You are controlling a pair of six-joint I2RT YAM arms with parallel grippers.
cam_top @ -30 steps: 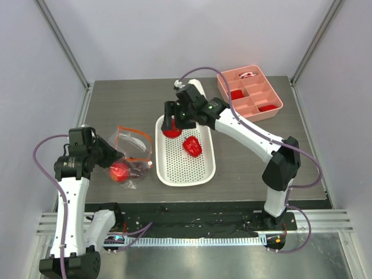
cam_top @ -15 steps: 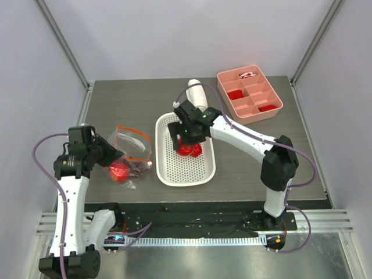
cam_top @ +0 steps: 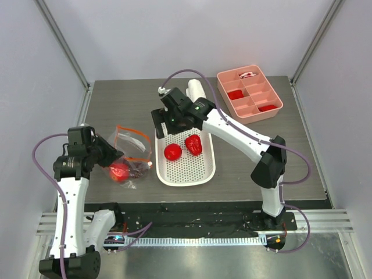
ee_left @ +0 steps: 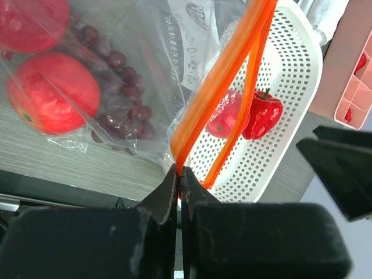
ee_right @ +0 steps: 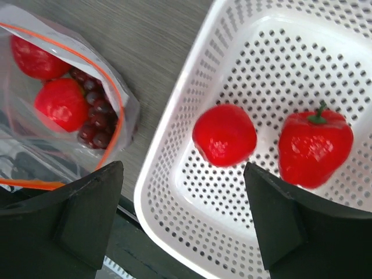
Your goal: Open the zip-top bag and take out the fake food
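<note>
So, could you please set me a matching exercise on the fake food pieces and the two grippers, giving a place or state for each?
1. dark purple-red plastic grape bunch
2. lobed red plastic fruit with a green stem
3. left gripper
4. right gripper

A. open over the rim of the white perforated plastic basket
B. shut on the orange-red zip strip
C. inside the clear crinkly plastic zip-top bag
D. lying in the basket

Pairs: 1-C, 2-D, 3-B, 4-A.

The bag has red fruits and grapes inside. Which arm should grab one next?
Right. The right gripper is open and empty, over the basket edge beside the bag. The left gripper is shut on the zip strip, holding the bag.
</note>
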